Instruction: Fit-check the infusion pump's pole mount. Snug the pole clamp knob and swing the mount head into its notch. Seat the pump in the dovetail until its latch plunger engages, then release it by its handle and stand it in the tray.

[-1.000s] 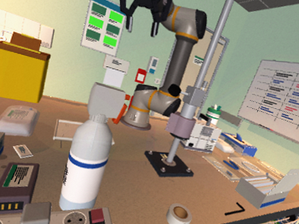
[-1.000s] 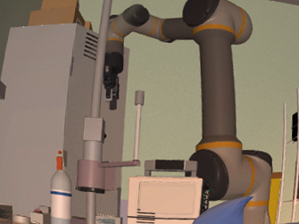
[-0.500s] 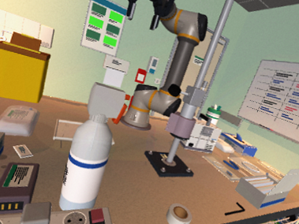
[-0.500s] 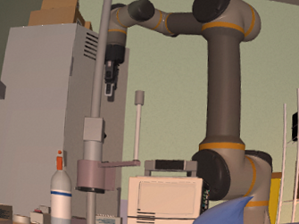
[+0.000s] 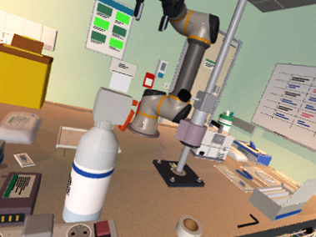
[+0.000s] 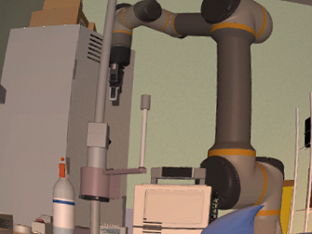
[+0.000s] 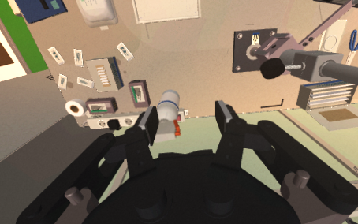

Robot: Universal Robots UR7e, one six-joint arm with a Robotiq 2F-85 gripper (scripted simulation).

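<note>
My gripper [image 5: 150,16] [image 6: 113,95] [image 7: 187,116] hangs high above the table, open and empty, pointing down. The grey pole [image 5: 222,55] [image 6: 106,54] rises from a dark base plate [image 5: 178,174] [image 7: 252,51]. On the pole sits the grey clamp block [image 5: 206,102] [image 6: 98,134] [image 7: 311,65] with its black knob [image 7: 270,68], and below it the mauve mount head [image 5: 191,133] [image 6: 95,183]. The white infusion pump [image 5: 212,144] [image 6: 171,211] with its handle on top stands on the table beyond the pole. An empty tray [image 5: 72,137] [image 7: 165,10] lies on the table to the left.
Behind the work are a green wall with charts and a whiteboard [image 5: 296,106]. A yellow bin [image 5: 18,74] stands at the back left, and a white bottle with an orange trigger [image 5: 96,159] [image 7: 168,106], a tape roll [image 5: 188,228], boxes and a power strip [image 5: 76,231] crowd the table front.
</note>
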